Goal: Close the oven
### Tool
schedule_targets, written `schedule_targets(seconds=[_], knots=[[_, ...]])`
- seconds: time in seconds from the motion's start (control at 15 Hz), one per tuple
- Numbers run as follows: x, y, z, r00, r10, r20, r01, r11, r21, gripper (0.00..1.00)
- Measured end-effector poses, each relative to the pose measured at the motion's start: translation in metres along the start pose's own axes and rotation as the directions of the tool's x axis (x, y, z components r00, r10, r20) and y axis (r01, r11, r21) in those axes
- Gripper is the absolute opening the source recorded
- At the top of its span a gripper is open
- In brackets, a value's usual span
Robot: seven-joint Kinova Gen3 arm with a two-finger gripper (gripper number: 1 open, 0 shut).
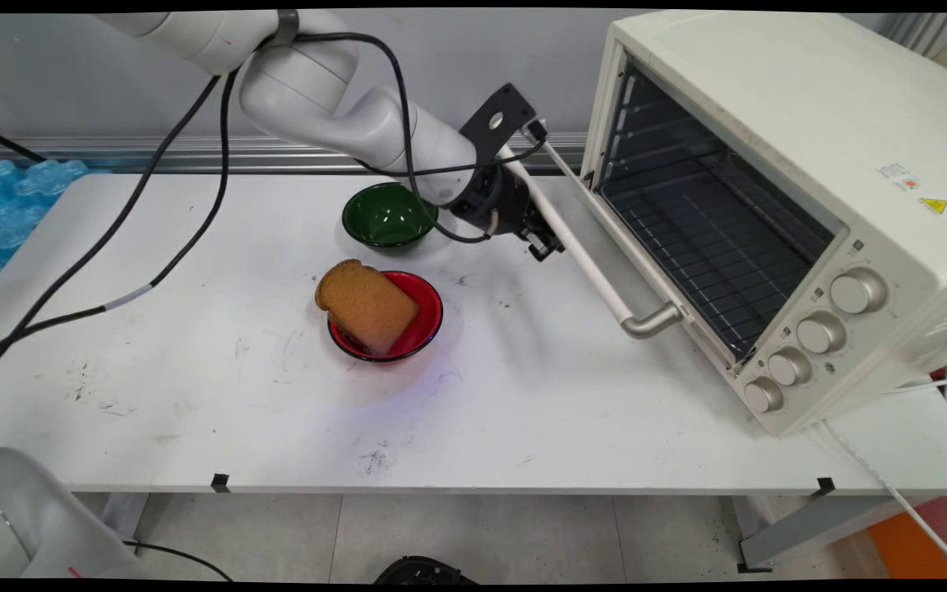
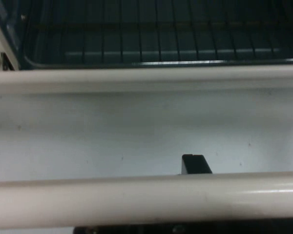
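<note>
**Pincer at the oven door handle: slip risk**

While the pincer (image 1: 541, 244) sits against the handle (image 1: 584, 255) of the open oven door (image 2: 136, 131), I cannot tell its spread. Slipping off could swing the arm toward the green bowl (image 1: 388, 215) at nine o'clock, or the toast (image 1: 365, 306) in the red bowl (image 1: 424, 316) at seven o'clock on the tabletop (image 1: 194, 395).

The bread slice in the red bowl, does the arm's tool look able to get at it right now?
Probably yes. The bread slice lies on top of the red bowl, uncovered, with bare table around it. The tool sits close by at the oven door handle; only the green bowl stands near.
</note>
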Motion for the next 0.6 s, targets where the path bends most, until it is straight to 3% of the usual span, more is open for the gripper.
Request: schedule_targets(seconds=[0.6], knots=[[0.023,-0.004,0.006,0.999,0.014,-0.052,-0.014,1.000,-0.002,0.00]])
